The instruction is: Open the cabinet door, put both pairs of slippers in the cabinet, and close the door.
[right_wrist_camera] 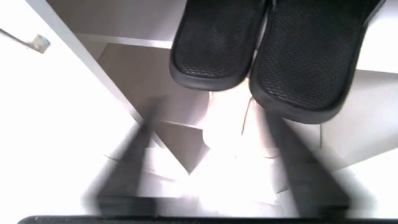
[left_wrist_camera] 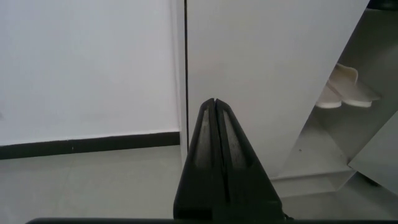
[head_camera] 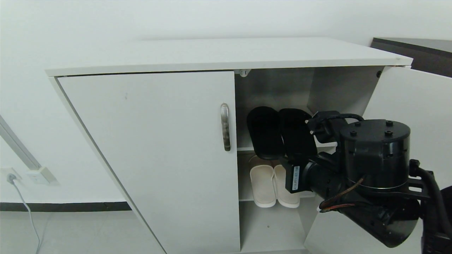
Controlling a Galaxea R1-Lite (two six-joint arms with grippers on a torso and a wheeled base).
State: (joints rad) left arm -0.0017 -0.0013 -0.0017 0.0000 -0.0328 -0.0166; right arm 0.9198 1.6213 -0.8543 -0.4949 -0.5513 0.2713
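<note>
A pair of black slippers (head_camera: 280, 133) hangs soles-out in front of the cabinet's upper shelf (head_camera: 243, 149), with my right gripper (head_camera: 289, 160) closing at its lower end. In the right wrist view the black slippers (right_wrist_camera: 273, 43) lie just beyond my right gripper (right_wrist_camera: 210, 121). A pair of white slippers (head_camera: 273, 185) rests on the shelf below. The cabinet's right door (head_camera: 416, 106) stands open and its left door (head_camera: 148, 148) is closed. My left gripper (left_wrist_camera: 214, 106) is shut on nothing, low beside the closed left door (left_wrist_camera: 267, 68), with the white slippers (left_wrist_camera: 348, 90) off to one side.
The left door carries a metal handle (head_camera: 225, 127) by the opening. A wall socket with a cable (head_camera: 10, 178) sits low on the wall at the left. A dark desk edge (head_camera: 416, 49) shows behind the cabinet at the right. Grey floor (left_wrist_camera: 93, 180) lies in front.
</note>
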